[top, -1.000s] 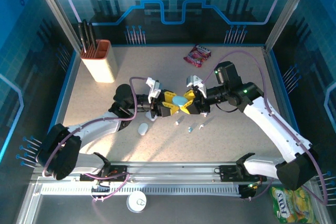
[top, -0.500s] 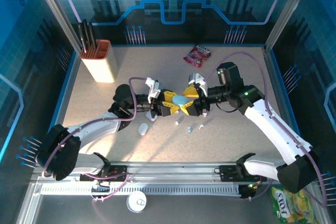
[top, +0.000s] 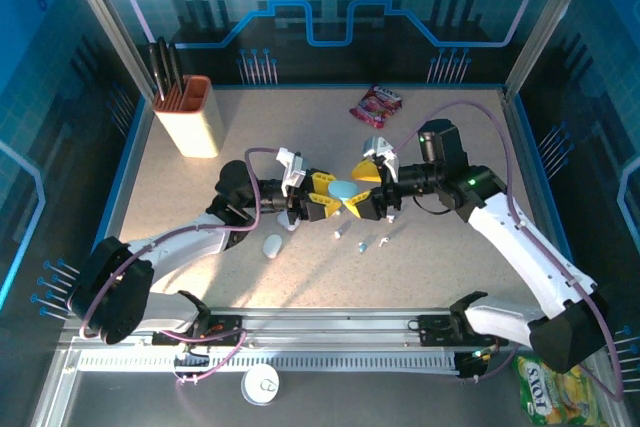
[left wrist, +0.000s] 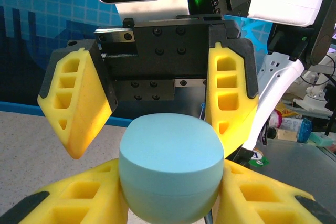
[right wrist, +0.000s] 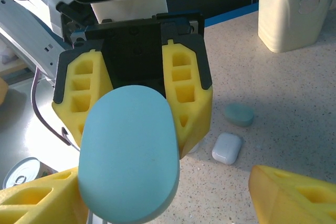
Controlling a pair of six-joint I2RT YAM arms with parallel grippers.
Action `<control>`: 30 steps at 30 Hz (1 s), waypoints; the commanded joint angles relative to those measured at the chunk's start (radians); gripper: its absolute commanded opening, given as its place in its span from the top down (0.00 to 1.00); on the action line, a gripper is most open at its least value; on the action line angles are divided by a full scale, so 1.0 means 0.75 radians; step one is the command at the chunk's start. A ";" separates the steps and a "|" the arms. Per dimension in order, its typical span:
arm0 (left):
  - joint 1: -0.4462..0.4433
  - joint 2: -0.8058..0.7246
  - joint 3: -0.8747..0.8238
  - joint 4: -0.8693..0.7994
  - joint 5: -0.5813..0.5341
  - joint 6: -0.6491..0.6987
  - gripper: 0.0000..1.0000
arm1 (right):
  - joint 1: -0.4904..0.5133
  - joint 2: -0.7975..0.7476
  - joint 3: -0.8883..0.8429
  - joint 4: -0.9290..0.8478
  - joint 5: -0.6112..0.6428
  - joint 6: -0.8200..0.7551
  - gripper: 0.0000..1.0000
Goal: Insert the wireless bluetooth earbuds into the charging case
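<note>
at the near edge, below the arm bases, a small white round tin (top: 261, 384) sits left of centre and a yellow packet (top: 545, 388) lies in the right corner. further in, on the speckled surface (top: 320, 277), a white case (top: 272, 245) lies closed. to its right the earbuds (top: 362, 245) lie loose: several tiny pieces near one another, none in a case. just beyond them the two grippers meet nose to nose above the surface. the left gripper (top: 335, 195) is clamped on a light-blue case (top: 343, 190), its yellow fingers (right wrist: 186, 93) pressed against both sides. the right gripper (top: 358, 190) stands open, with its fingers (left wrist: 76, 108) spread wide to either side of that case. the right wrist view shows a small light-blue rounded piece (right wrist: 240, 114) just beside the white case. at the far left stands a cream knife block (top: 190, 117), and a red packet (top: 377, 105) lies at the far edge.
</note>
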 commanded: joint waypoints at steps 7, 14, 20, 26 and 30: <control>-0.008 -0.039 -0.020 0.027 0.080 0.058 0.60 | -0.052 -0.037 -0.015 0.141 0.034 0.069 0.21; -0.009 -0.047 -0.035 0.032 0.075 0.056 0.61 | -0.065 -0.050 -0.034 0.214 0.105 0.112 0.14; -0.007 -0.054 -0.047 0.035 0.069 0.060 0.60 | -0.085 -0.041 -0.042 0.273 0.163 0.165 0.13; -0.005 -0.057 -0.050 0.038 0.065 0.064 0.61 | -0.086 -0.034 -0.027 0.249 0.129 0.157 0.12; 0.006 -0.050 -0.062 0.044 0.021 0.061 0.60 | -0.086 -0.066 -0.043 0.249 0.076 0.138 0.09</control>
